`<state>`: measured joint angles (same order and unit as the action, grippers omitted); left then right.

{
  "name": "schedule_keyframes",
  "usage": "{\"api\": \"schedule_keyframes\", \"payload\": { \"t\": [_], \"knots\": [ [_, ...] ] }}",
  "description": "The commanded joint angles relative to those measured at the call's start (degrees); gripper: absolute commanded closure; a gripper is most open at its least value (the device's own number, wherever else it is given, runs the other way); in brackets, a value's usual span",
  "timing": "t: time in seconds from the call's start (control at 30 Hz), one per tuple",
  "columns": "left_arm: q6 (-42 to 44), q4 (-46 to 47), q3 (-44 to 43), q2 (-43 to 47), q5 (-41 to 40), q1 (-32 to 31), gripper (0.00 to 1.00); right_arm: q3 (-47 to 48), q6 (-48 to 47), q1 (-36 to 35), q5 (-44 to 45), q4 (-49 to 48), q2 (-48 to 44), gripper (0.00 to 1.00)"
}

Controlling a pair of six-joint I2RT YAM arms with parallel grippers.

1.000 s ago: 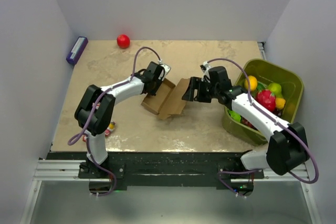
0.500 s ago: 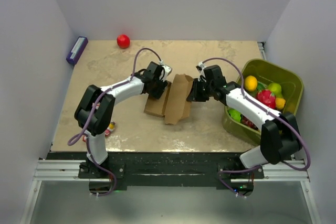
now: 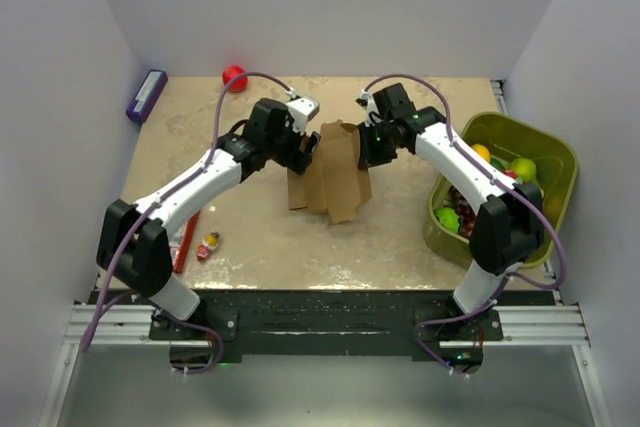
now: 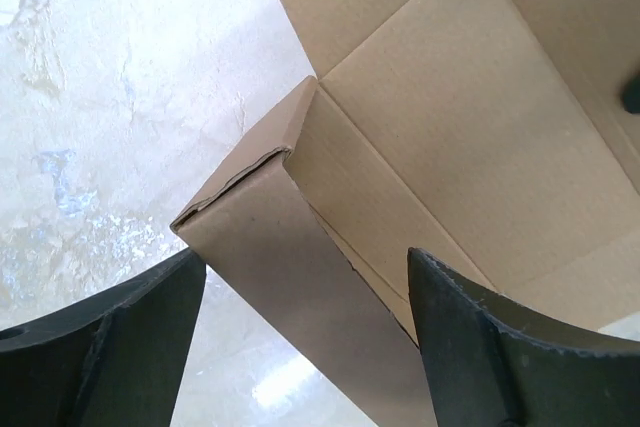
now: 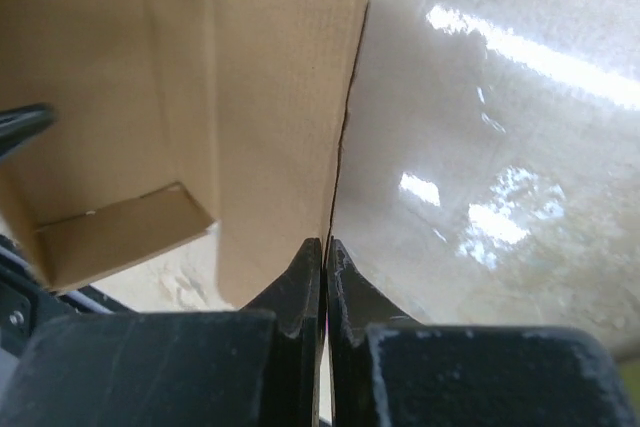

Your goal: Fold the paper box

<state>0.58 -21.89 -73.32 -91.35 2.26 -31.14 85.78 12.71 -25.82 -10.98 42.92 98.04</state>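
Observation:
The paper box (image 3: 335, 182) is a plain brown cardboard sheet, partly folded, standing at mid-table between both arms. My right gripper (image 3: 366, 157) is shut on the thin right-hand wall edge of the box (image 5: 270, 97); its fingertips (image 5: 312, 262) pinch the cardboard. My left gripper (image 3: 305, 150) is open at the box's left side. In the left wrist view a folded flap of the box (image 4: 450, 127) lies between the wide-apart fingers (image 4: 110, 347), touching neither. The left gripper (image 4: 305, 347) holds nothing.
A green bin (image 3: 530, 127) of toy fruit stands at the right edge. A red ball (image 3: 234, 78) and a purple box (image 3: 146, 95) lie at the far left. A red flat pack (image 3: 185, 242) and a small toy (image 3: 209, 244) lie near the left arm.
The right gripper has shut on the box's right edge. The left gripper has opened and let go. Both arms and the box have moved toward the far side.

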Motion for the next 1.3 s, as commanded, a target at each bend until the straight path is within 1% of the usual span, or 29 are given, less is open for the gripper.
{"api": "schedule_keyframes", "payload": {
  "t": [0.0, 0.03, 0.1, 0.2, 0.23, 0.27, 0.33, 0.43, 0.53, 0.73, 0.8, 0.83, 0.87, 0.97, 1.0, 1.07, 1.1, 1.17, 1.2, 1.23, 1.27],
  "knots": [
    [-2.0, 0.6, 3.4, 6.4, 5.8, 0.9, 0.14, 9.5, -6.0, 0.2, 1.0, 14.5, 2.9, 1.0],
    [-2.2, 0.8, 4.2, 8.7, 6.9, 1.2, 0.14, 11.1, -6.1, 0.2, 2.5, 16.0, 3.4, 1.0],
    [-3.3, 2.5, 8.7, 12.7, 7.8, 2.6, 0.14, 15.2, -6.0, 0.2, 3.6, 19.2, 3.7, 1.0],
    [-3.9, 3.0, 11.8, 16.0, 9.4, 4.8, 0.12, 19.6, -5.9, 0.2, 5.6, 22.4, 3.9, 1.0],
    [-3.9, 3.7, 12.1, 16.7, 11.1, 5.0, 0.11, 20.3, -5.8, 0.2, 6.2, 22.9, 4.0, 1.0],
    [-4.0, 4.2, 12.8, 17.3, 12.5, 5.3, 0.07, 21.3, -5.7, 0.2, 7.1, 24.0, 4.1, 1.0],
    [-4.4, 5.9, 13.0, 18.9, 17.0, 5.6, 0.03, 21.7, -5.7, 0.2, 7.6, 24.5, 4.3, 1.0],
    [-4.9, 7.2, 13.0, 19.7, 20.7, 6.0, 0.0, 21.5, -5.2, 0.2, 8.4, 24.8, 4.8, 1.0],
    [-5.4, 7.8, 13.1, 19.7, 22.5, 6.3, 0.0, 20.8, -5.1, 0.1, 8.5, 24.4, 5.5, 1.0],
    [-7.2, 8.5, 13.8, 19.5, 23.3, 8.3, 0.0, 19.8, -4.3, 0.2, 10.1, 24.3, 8.4, 0.99],
    [-7.8, 8.6, 13.9, 19.1, 23.4, 9.2, 0.0, 19.7, -3.9, 0.1, 10.1, 23.7, 8.6, 0.94],
    [-8.0, 8.8, 14.1, 18.9, 23.4, 9.6, 0.0, 19.7, -3.7, 0.1, 10.0, 23.4, 8.6, 0.89],
    [-8.3, 8.7, 14.2, 18.8, 23.7, 9.9, 0.0, 19.4, -3.2, 0.0, 9.9, 22.7, 8.3, 0.77],
    [-8.7, 9.1, 14.5, 18.2, 24.1, 10.7, 0.0, 18.9, -3.0, 0.1, 9.5, 20.8, 7.4, 0.61],
    [-8.7, 9.1, 14.6, 18.1, 24.1, 10.7, 0.0, 18.7, -2.9, 0.0, 9.3, 20.4, 7.2, 0.53],
    [-8.6, 9.1, 14.9, 18.1, 23.8, 10.8, 0.0, 18.4, -2.5, 0.1, 8.0, 18.6, 6.6, 0.44],
    [-8.5, 9.1, 15.0, 18.0, 23.7, 10.8, 0.0, 18.2, -2.3, 0.1, 7.5, 18.2, 6.1, 0.33],
    [-8.1, 9.0, 15.0, 17.9, 23.1, 10.9, 0.0, 18.3, -2.1, 0.1, 7.3, 16.9, 5.4, 0.23],
    [-7.9, 8.8, 15.0, 17.8, 22.6, 11.0, 0.0, 18.3, -1.8, 0.2, 7.4, 16.5, 4.6, 0.2],
    [-7.6, 8.4, 15.1, 17.8, 21.1, 11.0, 0.0, 18.4, -1.7, 0.2, 7.6, 16.0, 4.1, 0.16],
    [-7.3, 8.3, 15.3, 17.8, 20.3, 11.1, 0.0, 18.5, -1.2, 0.2, 8.1, 14.8, 3.4, 0.15]
  ]
}}
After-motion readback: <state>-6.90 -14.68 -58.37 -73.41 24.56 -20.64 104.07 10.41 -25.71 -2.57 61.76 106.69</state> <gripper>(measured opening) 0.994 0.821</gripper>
